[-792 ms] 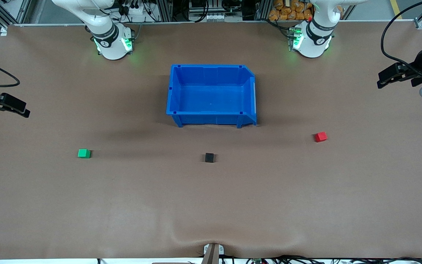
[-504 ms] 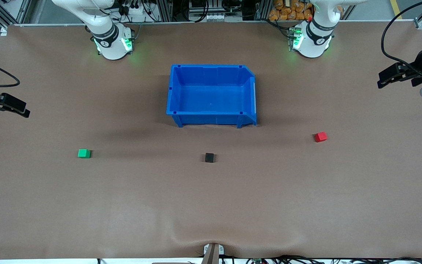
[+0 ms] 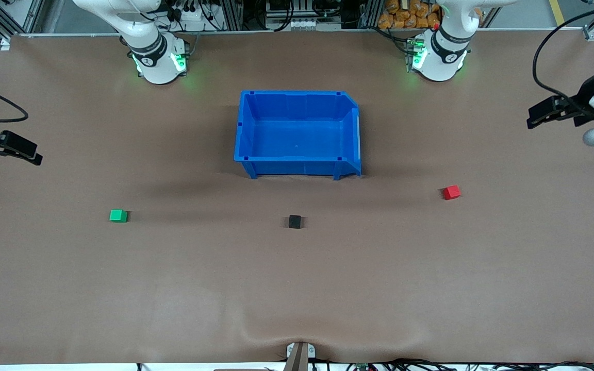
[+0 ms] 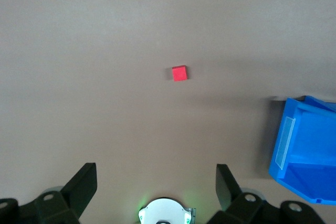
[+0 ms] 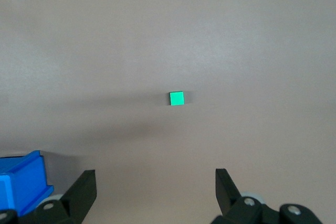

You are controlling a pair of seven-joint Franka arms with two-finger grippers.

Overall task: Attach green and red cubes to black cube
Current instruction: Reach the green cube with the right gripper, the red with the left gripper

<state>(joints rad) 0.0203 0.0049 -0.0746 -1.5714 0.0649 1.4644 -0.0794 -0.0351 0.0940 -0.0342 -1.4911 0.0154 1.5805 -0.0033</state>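
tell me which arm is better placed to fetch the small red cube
Left. The small red cube lies toward the left arm's end of the table; the open left gripper hangs over that end. The open right gripper is above the small green cube.

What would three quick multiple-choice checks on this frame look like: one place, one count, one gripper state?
1. The black cube lies:
A. in the blue bin
B. between the green cube and the red cube
C. on the green cube

2. Cubes on the table:
A. two
B. three
C. four

3. The left gripper is:
A. open, empty
B. shut on the red cube
C. in the bin

Key: 1 B, it sits apart on the mat between them. 2 B, green, black, red. 3 A, fingers spread above the table, as with the right gripper.
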